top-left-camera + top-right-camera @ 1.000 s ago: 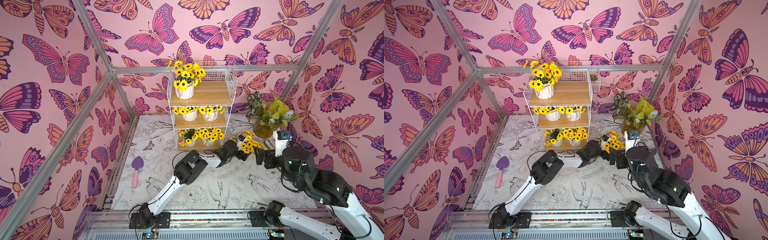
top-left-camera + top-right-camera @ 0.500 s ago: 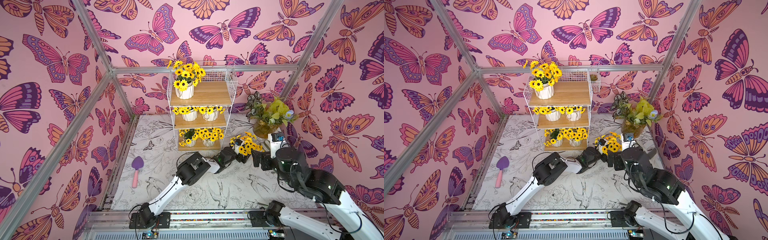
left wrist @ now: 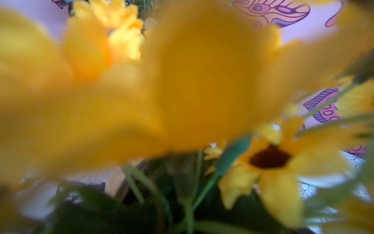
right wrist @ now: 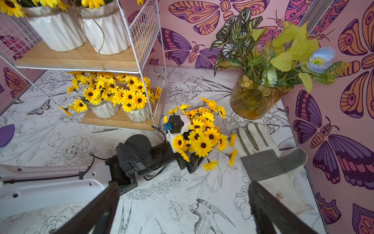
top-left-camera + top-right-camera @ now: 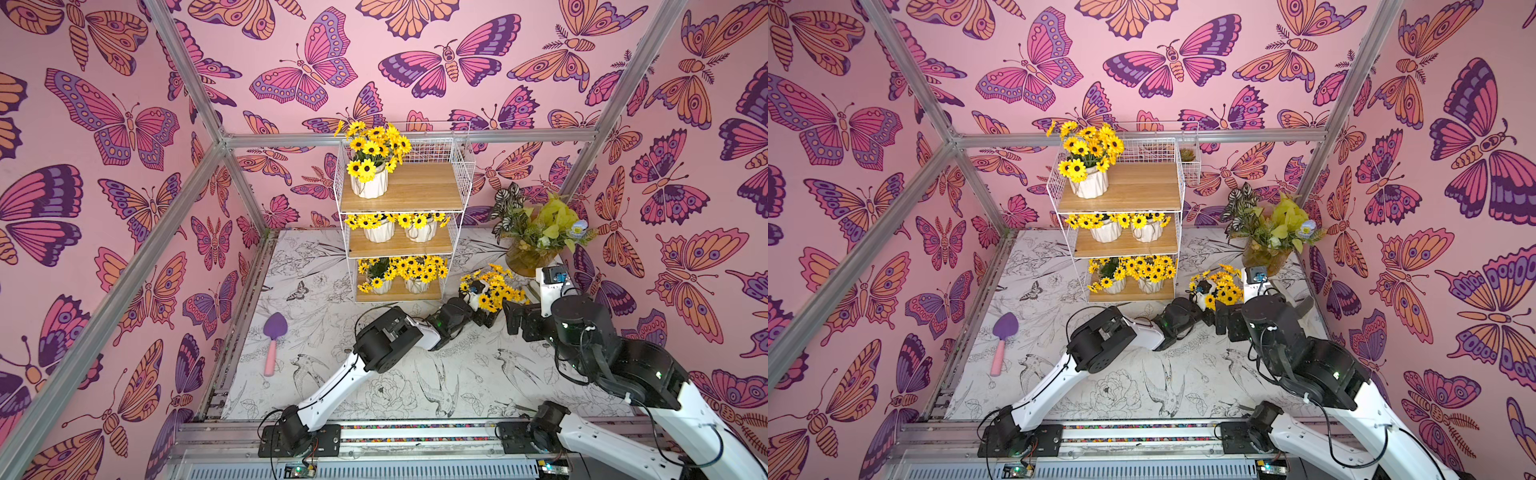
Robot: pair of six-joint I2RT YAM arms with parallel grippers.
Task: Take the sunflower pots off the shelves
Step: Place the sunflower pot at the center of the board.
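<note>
Counting the sunflower pots [image 5: 1090, 185] gives six in all: five on the shelves [image 5: 424, 189] and one off. One top-tier pot [image 5: 370, 186] stands alone at the left end of the upper board. Two middle-tier pots [image 5: 379, 235] sit side by side on the board beneath, and two bottom-tier pots [image 5: 415, 286] sit side by side on the lowest board, their blooms spilling past its front edge. The sixth pot [image 4: 202, 139] is down at table level just beside the rack's right foot, between the rack and the single amber vase [image 5: 525, 259] of leaves. The left gripper [image 4: 189, 162] is open at the base of that bunch, not grasping the sixth pot. The blooms hide nearly all of its white body, and I cannot tell whether it touches the table [image 5: 415, 386]. Blurred yellow petals fill the left wrist view. The right gripper [image 4: 183, 185] is released, its two fingers [image 4: 105, 196] spread wide with nothing between them, near the bunch but apart from it. One white and grey glove [image 4: 261, 154] lies flat on the table beside the bunch, in front of the vase. One purple trowel [image 5: 274, 332] with a pink handle lies well apart, near the left wall
</note>
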